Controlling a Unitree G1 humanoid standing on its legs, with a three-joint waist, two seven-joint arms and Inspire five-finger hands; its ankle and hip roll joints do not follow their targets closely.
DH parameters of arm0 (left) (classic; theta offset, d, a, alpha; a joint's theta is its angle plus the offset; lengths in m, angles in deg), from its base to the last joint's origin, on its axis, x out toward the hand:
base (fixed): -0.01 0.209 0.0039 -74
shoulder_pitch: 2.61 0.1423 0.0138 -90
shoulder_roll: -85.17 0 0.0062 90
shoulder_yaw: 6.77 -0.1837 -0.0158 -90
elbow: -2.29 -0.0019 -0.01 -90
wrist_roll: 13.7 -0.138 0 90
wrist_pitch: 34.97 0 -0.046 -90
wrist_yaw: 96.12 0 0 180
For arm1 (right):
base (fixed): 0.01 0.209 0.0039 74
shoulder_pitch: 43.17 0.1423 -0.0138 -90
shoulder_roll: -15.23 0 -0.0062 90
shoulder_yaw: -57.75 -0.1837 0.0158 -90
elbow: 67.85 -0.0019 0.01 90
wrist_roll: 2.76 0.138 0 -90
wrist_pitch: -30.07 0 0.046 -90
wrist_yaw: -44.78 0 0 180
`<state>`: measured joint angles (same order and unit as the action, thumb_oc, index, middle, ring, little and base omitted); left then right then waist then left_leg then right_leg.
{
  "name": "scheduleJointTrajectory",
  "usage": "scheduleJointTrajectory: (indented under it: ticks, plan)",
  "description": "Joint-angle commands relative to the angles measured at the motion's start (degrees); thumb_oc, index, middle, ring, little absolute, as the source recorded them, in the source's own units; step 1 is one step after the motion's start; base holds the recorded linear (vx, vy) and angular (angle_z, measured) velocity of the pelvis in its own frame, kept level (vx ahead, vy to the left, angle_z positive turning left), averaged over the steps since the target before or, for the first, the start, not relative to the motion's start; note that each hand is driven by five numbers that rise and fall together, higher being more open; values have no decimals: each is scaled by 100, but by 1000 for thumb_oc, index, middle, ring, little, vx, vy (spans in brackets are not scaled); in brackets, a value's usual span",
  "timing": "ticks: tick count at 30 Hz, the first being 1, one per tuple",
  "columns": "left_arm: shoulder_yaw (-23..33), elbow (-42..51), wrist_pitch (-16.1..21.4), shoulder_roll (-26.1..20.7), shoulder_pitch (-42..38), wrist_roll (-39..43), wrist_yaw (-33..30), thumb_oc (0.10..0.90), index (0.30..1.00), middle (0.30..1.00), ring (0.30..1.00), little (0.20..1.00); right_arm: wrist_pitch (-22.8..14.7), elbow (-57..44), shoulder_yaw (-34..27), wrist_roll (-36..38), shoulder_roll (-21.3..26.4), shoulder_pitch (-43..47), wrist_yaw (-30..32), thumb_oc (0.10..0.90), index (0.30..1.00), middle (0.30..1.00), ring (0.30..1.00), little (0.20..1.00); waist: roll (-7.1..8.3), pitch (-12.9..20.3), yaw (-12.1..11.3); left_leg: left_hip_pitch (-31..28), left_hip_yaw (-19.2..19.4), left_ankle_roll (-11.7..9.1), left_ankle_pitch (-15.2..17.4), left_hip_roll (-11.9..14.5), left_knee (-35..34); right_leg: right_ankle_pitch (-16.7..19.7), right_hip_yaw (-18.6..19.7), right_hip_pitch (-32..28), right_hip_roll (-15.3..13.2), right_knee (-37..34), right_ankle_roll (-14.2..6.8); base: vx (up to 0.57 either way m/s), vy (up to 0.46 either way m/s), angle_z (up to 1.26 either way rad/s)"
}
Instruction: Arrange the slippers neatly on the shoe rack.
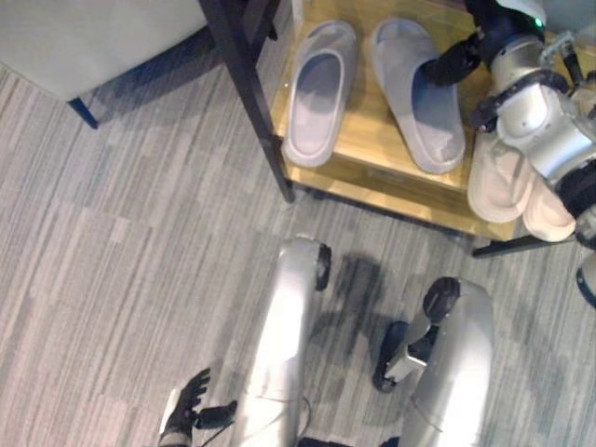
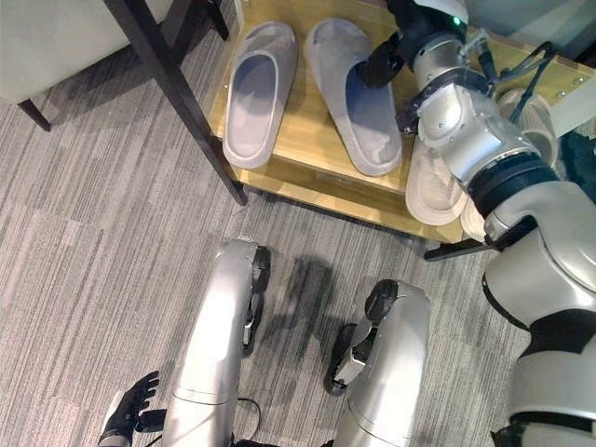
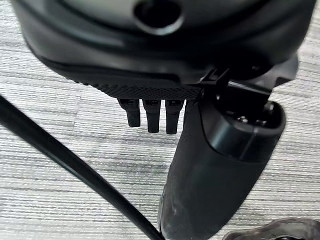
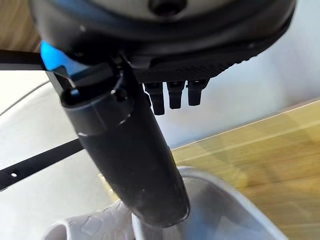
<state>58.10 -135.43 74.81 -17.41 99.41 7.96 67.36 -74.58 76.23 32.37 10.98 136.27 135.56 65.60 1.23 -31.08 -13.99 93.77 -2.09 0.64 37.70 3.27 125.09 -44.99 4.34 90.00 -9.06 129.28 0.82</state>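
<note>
Grey rubber sits under my right hand (image 2: 384, 63): fingers straight, thumb (image 4: 135, 165) down on the right grey slipper (image 2: 358, 98), gripping nothing. I'd nudge it gently until parallel with its mate (image 2: 253, 93) on the wooden rack (image 2: 298, 158). Two grey slippers, two beige ones (image 1: 507, 182) beside. My left hand (image 1: 191, 405) hangs relaxed, open.

Two pale grey slippers (image 1: 372, 88) lie on the honey-yellow wooden shoe rack (image 1: 372, 177) at the upper centre, its frame black. At the upper right sits a cream pair (image 1: 507, 182). The carpet (image 1: 121, 251) is grey with fine streaked lines. Both hands are black.
</note>
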Motion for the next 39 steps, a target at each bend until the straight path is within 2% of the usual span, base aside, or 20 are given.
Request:
scheduleJointTrajectory:
  ticks: [1, 10, 11, 14, 19, 28, 32, 34, 35, 36, 38, 39]
  plan:
    - [-277, 112, -52, -359, 640, -19, 73, 800, 900, 900, 900, 900, -229, -289, -103, 389, 344, 1312, 169, 800, 900, 900, 900, 900, 93, 128, -205, -381, -861, 53, 1154, 13, -153, 122, 686, -138, -260, -188, 696, -14, 14, -8]
    - [-331, -757, -147, -97, 141, 89, 97, 800, 900, 900, 900, 900, -39, -86, -68, 517, -25, 1529, -134, 800, 900, 900, 900, 900, 230, 128, -145, -381, -877, 32, 1184, 47, -106, 128, 714, -66, -206, -149, 685, -4, 7, -5]
    - [-318, -894, -175, -11, 70, 57, 113, 800, 900, 900, 900, 900, 5, -66, 62, 623, -2, 1670, -351, 800, 900, 900, 900, 900, 275, 128, -128, -381, -867, 21, 1196, 56, -96, 118, 733, -44, -214, -125, 686, 2, -2, -5]
    - [-332, -1037, -229, 103, 30, 69, 188, 800, 900, 900, 900, 900, 48, -36, 204, 618, 189, 1724, -454, 800, 900, 900, 900, 900, 320, 128, -100, -381, -863, 10, 1207, 77, -59, 128, 770, -10, -207, -111, 675, -3, 4, -2]
    - [-317, -1356, -229, 284, -191, -66, 120, 800, 900, 900, 900, 900, -175, -939, -281, 701, 558, 1411, -142, 800, 900, 900, 900, 900, 389, 128, -13, -381, -832, 16, 1216, 83, -58, 129, 789, -9, -205, -126, 651, 0, 0, 0]
    - [-240, -1684, -263, 527, -506, -109, 67, 800, 900, 900, 900, 900, -104, -1429, -737, 447, 833, 942, 4, 800, 900, 900, 900, 900, 494, 128, 98, -381, -784, 26, 1226, 97, -33, 99, 806, -8, -189, -119, 647, 1, -1, 0]
    - [-136, -1797, -272, 644, -613, -137, -6, 800, 900, 900, 900, 900, -263, -2116, -1333, 361, 1038, 464, 385, 800, 900, 900, 900, 900, 549, 128, 175, -381, -769, 32, 1226, 94, -16, 99, 828, -8, -158, -109, 624, 0, 0, 0]
    - [-65, -1833, -271, 760, -682, -177, -79, 800, 900, 900, 900, 900, -536, -2720, -1865, 355, 1174, 9, 693, 800, 900, 900, 900, 900, 556, 128, 267, -381, -734, 41, 1227, 93, -8, 96, 837, -8, -153, -102, 618, 0, 0, 0]
    - [-66, -1838, -269, 734, -679, -182, -82, 800, 900, 900, 900, 900, -525, -2775, -1949, 327, 1189, -79, 708, 800, 900, 900, 900, 900, 581, 128, 254, -381, -730, 41, 1227, 90, -6, 94, 842, -8, -157, -98, 617, 9, 2, -4]
    - [-42, -1819, -268, 783, -700, -227, -134, 800, 900, 900, 900, 900, -684, -3132, -2230, 285, 1264, -342, 835, 800, 900, 900, 900, 900, 580, 128, 314, -381, -709, 46, 1227, 96, 0, 87, 848, -8, -144, -94, 617, 11, -14, -5]
    - [74, -1664, -205, 816, -651, -434, -312, 800, 900, 900, 900, 900, -954, -4384, -3531, -174, 1467, -1669, 1186, 800, 900, 900, 900, 900, 623, 128, 433, -381, -636, 58, 1228, 90, 15, 77, 884, -8, -124, -48, 598, 4, -14, -2]
    - [70, -1663, -206, 791, -646, -440, -317, 800, 900, 900, 900, 900, -926, -4462, -3637, -211, 1469, -1785, 1197, 800, 900, 900, 900, 900, 644, 128, 418, -381, -632, 59, 1228, 85, 16, 75, 890, -8, -129, -43, 597, 0, 0, 0]
